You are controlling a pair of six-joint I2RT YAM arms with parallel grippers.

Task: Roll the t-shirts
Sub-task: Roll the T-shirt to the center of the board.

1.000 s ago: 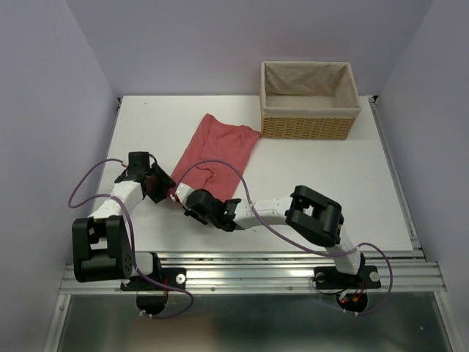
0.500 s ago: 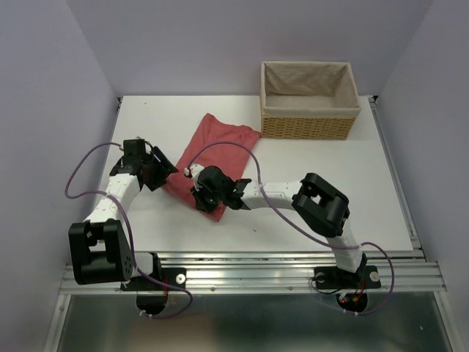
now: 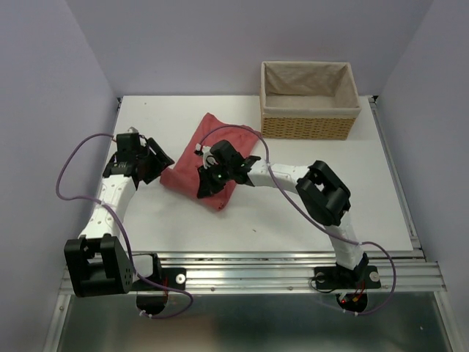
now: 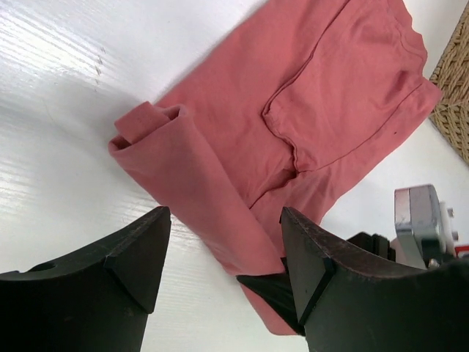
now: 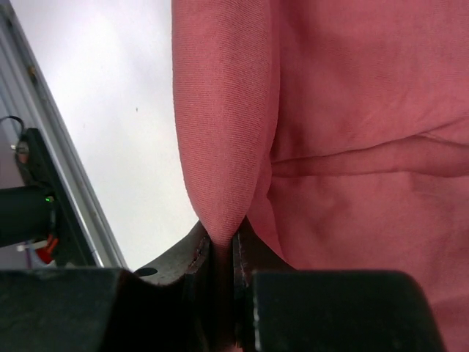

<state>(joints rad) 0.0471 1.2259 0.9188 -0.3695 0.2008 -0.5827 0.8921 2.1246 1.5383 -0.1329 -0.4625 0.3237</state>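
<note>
From above, the t-shirt (image 3: 209,132) lay at centre frame, its lower end partly rolled. The right gripper (image 3: 207,185) sat on that roll, its grip hidden there.

In the left wrist view, the left gripper (image 4: 221,216) stood open and empty above the cloth.

In the right wrist view, the jaws pinched a cloth fold. An even roll would probably need both ends advanced together. The far hem was cut off.

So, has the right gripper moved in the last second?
Yes. The right gripper, shut on the t-shirt, has travelled up the table toward the wicker basket.
</note>
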